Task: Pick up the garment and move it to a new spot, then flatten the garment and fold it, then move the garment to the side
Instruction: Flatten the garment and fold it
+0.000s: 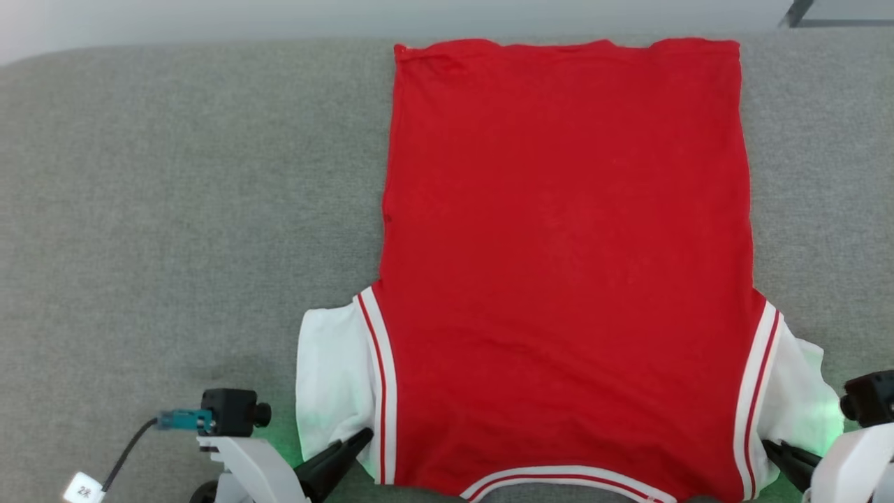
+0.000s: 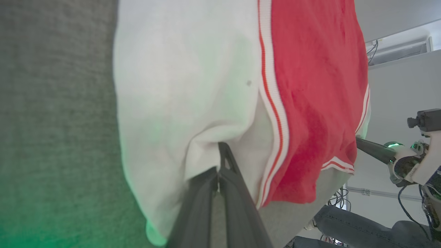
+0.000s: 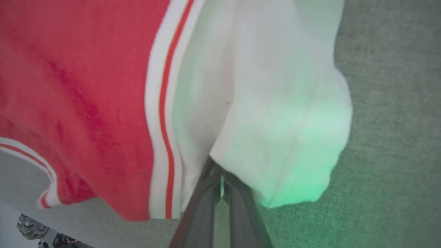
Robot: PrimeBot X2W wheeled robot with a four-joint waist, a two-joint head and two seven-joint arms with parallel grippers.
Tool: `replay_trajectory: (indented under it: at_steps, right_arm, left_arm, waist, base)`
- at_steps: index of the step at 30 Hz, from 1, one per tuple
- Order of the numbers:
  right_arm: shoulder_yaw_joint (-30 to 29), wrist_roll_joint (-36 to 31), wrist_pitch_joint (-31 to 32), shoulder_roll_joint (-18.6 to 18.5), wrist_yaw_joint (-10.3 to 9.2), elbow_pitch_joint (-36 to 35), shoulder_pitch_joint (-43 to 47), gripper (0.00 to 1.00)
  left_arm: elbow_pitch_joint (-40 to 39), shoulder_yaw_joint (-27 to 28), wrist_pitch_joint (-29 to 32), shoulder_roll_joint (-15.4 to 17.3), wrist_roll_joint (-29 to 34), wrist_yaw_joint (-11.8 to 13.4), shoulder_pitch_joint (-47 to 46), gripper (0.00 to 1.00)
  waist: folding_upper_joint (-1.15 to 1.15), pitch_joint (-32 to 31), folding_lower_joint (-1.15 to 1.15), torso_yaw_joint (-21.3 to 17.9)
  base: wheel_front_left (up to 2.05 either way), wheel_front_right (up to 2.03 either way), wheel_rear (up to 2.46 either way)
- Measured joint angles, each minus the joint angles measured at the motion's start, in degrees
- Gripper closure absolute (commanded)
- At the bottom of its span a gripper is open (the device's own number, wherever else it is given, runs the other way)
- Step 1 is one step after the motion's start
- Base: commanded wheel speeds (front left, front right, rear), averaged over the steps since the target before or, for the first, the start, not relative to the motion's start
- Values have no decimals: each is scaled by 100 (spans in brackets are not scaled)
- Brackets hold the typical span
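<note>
Left gripper (image 1: 357, 441) and right gripper (image 1: 774, 448) are shown clamped shut on the white sleeves (image 1: 328, 377) of the garment (image 1: 566, 244), one at each near corner. Beyond them the garment is spread flat, plain red side up, on a grey cloth surface (image 1: 174, 209), with its hem (image 1: 566, 46) lying farthest away, near the surface's far edge.
</note>
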Motion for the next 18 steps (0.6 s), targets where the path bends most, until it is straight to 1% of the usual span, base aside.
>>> replay_trajectory:
  at_steps: [3,6,7,8,9,11,13,16,18]
  right_arm:
    - [264,-114,-294,-103,1,243,-90,100]
    - [446,-115,-586,-109,2,471,-182,100]
    - [522,-131,-664,-136,2,517,-209,90]
    - [615,-175,-775,-188,2,528,-226,52]
    - [705,-220,-906,-252,1,522,-242,0]
    - [738,-308,-1077,-309,1,480,-242,0]
    - [630,-379,-1133,-381,2,292,-238,0]
    - [197,-224,-950,-501,-3,-264,-98,0]
    - [-232,-21,-721,-528,-3,-739,58,0]
  left_arm:
    - [232,-53,-21,-33,68,-70,-73,100]
    - [383,-56,-89,-51,89,-126,-79,100]
    - [417,-53,-94,-48,88,-145,-77,100]
    - [433,-43,-110,-48,74,-155,-69,100]
    - [443,-30,-113,-44,45,-156,-52,100]
    - [447,-20,-142,-24,37,-157,-12,100]
    - [437,-12,-169,-10,40,-157,22,100]
    - [369,-8,-205,22,55,-149,74,100]
    - [297,-32,-211,20,96,-148,71,100]
  waist:
    - [0,-4,0,-33]
    - [0,-46,0,-95]
    - [0,-65,0,-117]
    - [0,-85,0,-142]
    - [0,-104,0,-171]
    - [0,-146,0,-227]
    - [0,-183,0,-276]
    - [0,-203,0,-317]
    - [0,-190,0,-296]
  base:
    - [0,0,0]
    - [0,0,0]
    - [0,0,0]
    - [0,0,0]
    - [0,0,0]
    - [0,0,0]
    - [0,0,0]
    - [0,0,0]
    - [0,0,0]
